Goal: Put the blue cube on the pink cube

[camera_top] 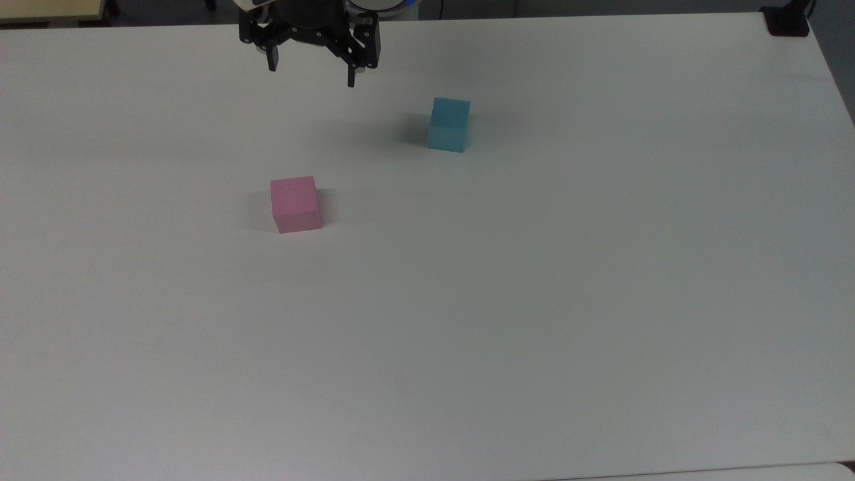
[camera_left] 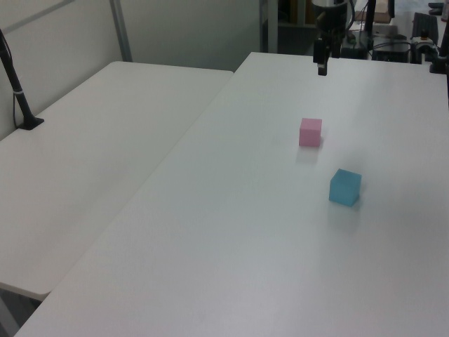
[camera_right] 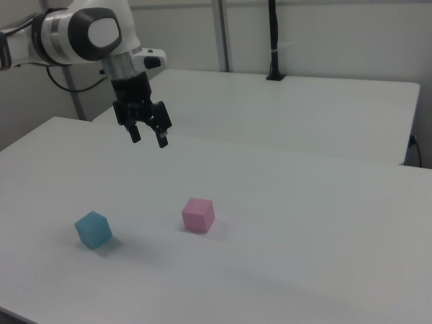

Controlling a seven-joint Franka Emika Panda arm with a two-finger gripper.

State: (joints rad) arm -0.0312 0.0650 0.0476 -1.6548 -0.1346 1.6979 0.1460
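1. The table (camera_top: pixel 534 334) has two cubes sitting on it, well apart from each other.
2. In the top view, the pink cube (camera_top: pixel 294 204) is a bit left of the middle, and the blue cube (camera_top: pixel 449 124) is up and to the right of it.
3. The gripper (camera_top: pixel 311 70) hangs above the table at the top of the top view, left of the blue cube.
4. In the right view, the blue cube (camera_right: pixel 93 229) is at the lower left and the pink cube (camera_right: pixel 198 214) is to its right.
5. A second table (camera_left: pixel 84 161) stands beside the first one, on the left view's left.
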